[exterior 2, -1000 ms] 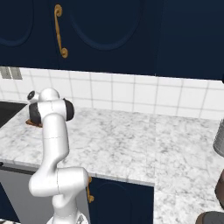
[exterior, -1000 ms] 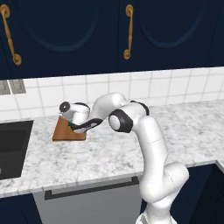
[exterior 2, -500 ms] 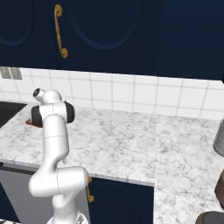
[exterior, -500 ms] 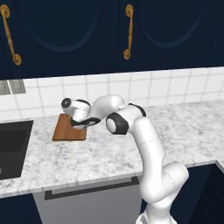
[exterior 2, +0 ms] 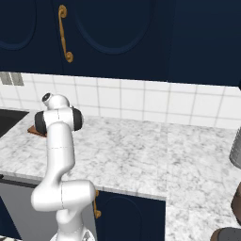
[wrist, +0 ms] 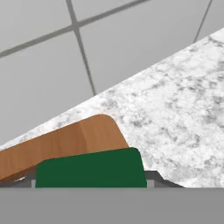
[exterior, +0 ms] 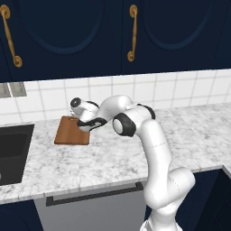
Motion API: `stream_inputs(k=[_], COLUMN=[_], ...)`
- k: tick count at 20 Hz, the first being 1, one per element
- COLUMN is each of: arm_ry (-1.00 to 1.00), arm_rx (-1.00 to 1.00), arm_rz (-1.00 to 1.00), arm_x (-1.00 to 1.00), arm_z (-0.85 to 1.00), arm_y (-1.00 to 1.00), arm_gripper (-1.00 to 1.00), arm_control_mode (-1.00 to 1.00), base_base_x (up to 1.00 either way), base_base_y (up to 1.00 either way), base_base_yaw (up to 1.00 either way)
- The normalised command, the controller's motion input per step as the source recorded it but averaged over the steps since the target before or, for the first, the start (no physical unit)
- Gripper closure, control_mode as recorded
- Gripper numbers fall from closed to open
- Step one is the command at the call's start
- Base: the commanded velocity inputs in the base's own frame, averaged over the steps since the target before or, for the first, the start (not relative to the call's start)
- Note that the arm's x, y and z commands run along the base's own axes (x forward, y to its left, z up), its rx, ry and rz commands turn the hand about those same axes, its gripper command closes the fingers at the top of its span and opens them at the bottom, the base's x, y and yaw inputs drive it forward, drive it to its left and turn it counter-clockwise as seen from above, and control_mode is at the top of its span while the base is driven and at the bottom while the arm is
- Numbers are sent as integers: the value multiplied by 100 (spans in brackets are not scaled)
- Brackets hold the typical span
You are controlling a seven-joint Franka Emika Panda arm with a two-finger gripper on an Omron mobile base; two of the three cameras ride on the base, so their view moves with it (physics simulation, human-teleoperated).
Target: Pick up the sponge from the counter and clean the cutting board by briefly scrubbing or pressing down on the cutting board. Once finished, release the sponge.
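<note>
Gripper [exterior: 86, 125] clamping the sponge [wrist: 90, 168], green side showing, hovering low over the cutting board [exterior: 72, 131] on the counter [exterior: 117, 153], probably lining up to scrub.

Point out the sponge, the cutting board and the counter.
sponge [wrist: 89, 168], hand view, on its dark green top.
cutting board [exterior: 67, 131], left base view, on the bare wood left of the end effector.
counter [exterior: 194, 131], left base view, on the marble right of the arm.

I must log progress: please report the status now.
Gripper over the cutting board, right end. Sponge at the fingers; grip unconfirmed. Nothing in the way.
</note>
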Motion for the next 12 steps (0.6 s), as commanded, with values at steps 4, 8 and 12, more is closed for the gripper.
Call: stream_inputs(k=[4,8,12], arm_ry=[1,-11,-22], arm_rx=[-1,0,-1], arm_rz=[0,0,0], arm_x=[-55,-93,-96], arm_z=[-29,-22,-67], arm_y=[1,0,-4], arm_gripper=[100,100,100], arm_control_mode=[-100,-100,-100], base_base_x=[0,0,0], base_base_y=[0,0,0], base_base_yaw=[0,0,0])
